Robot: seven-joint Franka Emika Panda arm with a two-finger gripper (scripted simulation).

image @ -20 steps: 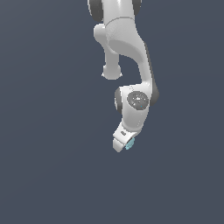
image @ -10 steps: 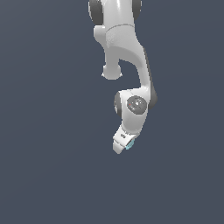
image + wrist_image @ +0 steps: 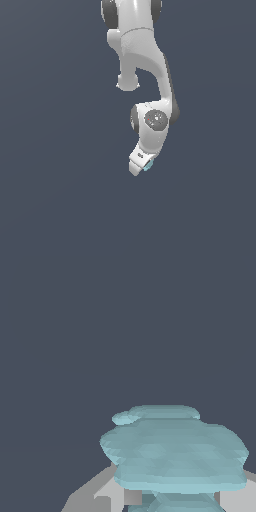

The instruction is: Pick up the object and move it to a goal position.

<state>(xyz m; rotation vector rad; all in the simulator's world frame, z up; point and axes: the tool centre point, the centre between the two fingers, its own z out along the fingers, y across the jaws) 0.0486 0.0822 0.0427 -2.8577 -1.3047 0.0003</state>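
Observation:
The white arm hangs down the middle of the exterior view and ends in my gripper [image 3: 142,167]. A tiny pale cyan, lumpy object [image 3: 148,165] shows at the gripper's tip, held off the dark floor. In the wrist view the same object [image 3: 172,448] fills the lower part of the picture, with knobbly edges, and grey-white fingers [image 3: 95,498] show on either side of it. The gripper is shut on the object. The fingertips themselves are mostly hidden behind it.
The arm's wrist joint [image 3: 152,122] and upper links [image 3: 137,45] stand above the gripper. All around is a plain dark grey-blue ground with no other objects, edges or goal marker in view.
The arm has shifted slightly: the gripper with the object has moved a little downward.

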